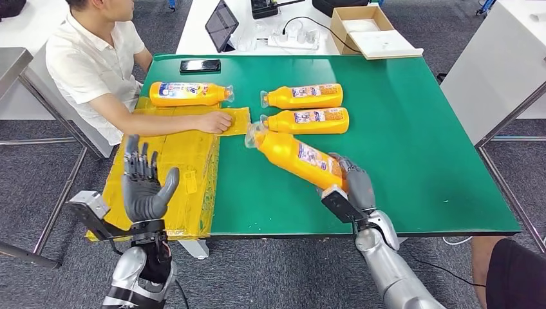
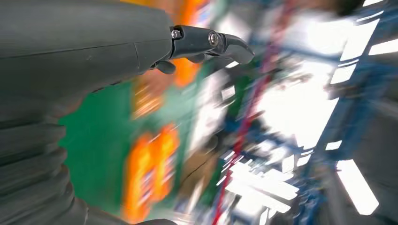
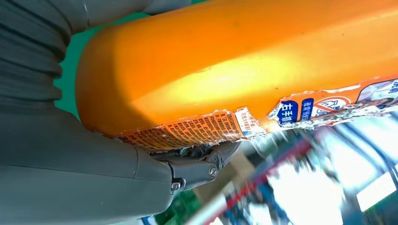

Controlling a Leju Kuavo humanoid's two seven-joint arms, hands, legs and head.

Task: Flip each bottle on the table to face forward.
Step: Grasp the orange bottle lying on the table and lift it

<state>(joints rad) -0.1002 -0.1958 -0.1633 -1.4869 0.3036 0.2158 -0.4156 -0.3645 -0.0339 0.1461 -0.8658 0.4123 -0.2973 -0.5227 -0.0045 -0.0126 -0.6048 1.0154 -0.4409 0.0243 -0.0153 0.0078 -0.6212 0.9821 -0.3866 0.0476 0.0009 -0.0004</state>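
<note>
Several orange bottles with clear caps lie on the green table [image 1: 412, 148]. My right hand [image 1: 353, 183] grips the base end of the nearest bottle [image 1: 296, 156], which slants with its cap toward the far left; up close its orange body [image 3: 244, 65] and torn label fill the right wrist view against my thumb. Two more bottles [image 1: 302, 96] [image 1: 306, 120] lie side by side behind it. A fourth bottle [image 1: 188, 93] lies at the far left by a seated person. My left hand [image 1: 145, 183] is raised off the table's left front corner, fingers spread, holding nothing; its fingers [image 2: 211, 44] show in the blurred left wrist view.
A seated person rests a hand [image 1: 214, 121] on a yellow sheet [image 1: 180, 161] covering the table's left side. A black phone [image 1: 200, 65] lies at the far edge. Behind stand a tablet [image 1: 221, 24], a power strip and an open cardboard box [image 1: 370, 29].
</note>
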